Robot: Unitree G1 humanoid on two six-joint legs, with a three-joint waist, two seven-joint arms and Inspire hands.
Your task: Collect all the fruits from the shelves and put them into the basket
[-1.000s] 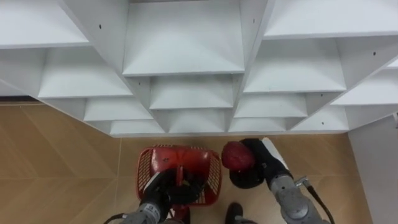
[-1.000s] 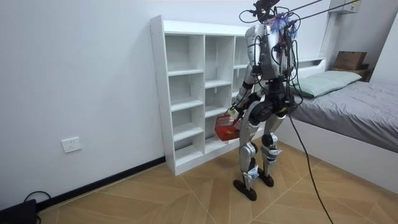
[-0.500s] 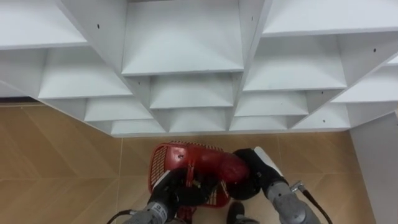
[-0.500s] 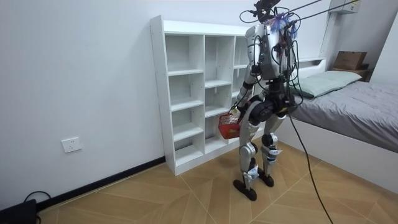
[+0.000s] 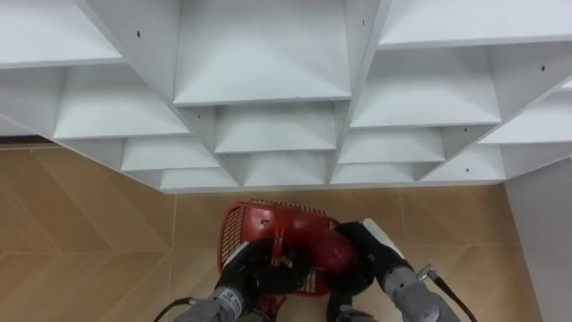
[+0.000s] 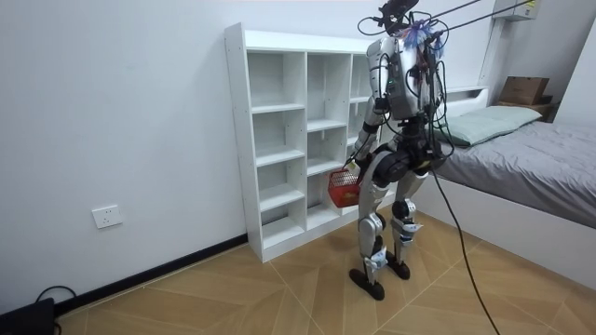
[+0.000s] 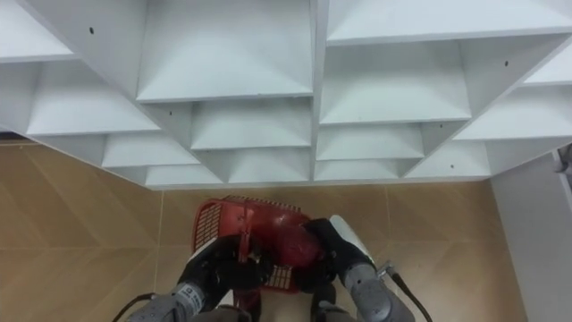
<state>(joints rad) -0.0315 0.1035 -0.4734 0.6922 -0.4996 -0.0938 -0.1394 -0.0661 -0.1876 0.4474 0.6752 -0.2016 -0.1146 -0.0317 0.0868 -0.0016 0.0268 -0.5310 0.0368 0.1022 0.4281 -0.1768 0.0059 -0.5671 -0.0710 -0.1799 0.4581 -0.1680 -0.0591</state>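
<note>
A red plastic basket (image 5: 238, 225) hangs low in front of me, above the wooden floor. My left hand (image 5: 249, 274) is curled round its handle. A dark red round fruit (image 5: 335, 254) sits in my right hand (image 5: 368, 252), whose fingers wrap it from the right. The fruit is over the basket's right side, at or just inside the rim. In the room view I stand upright facing the white closet (image 6: 279, 130), with the basket (image 6: 343, 189) at hip height.
The closet's open white shelves (image 5: 264, 72) stand straight ahead, and those I see hold nothing. A white panel (image 5: 547, 233) runs down the right. A bed (image 6: 531, 158) is behind me in the room view. Wooden floor (image 5: 80, 224) lies to the left.
My right hand has carried the red fruit leftward from beside the basket to over its right side. The basket has shifted a little to the right and tilted.
</note>
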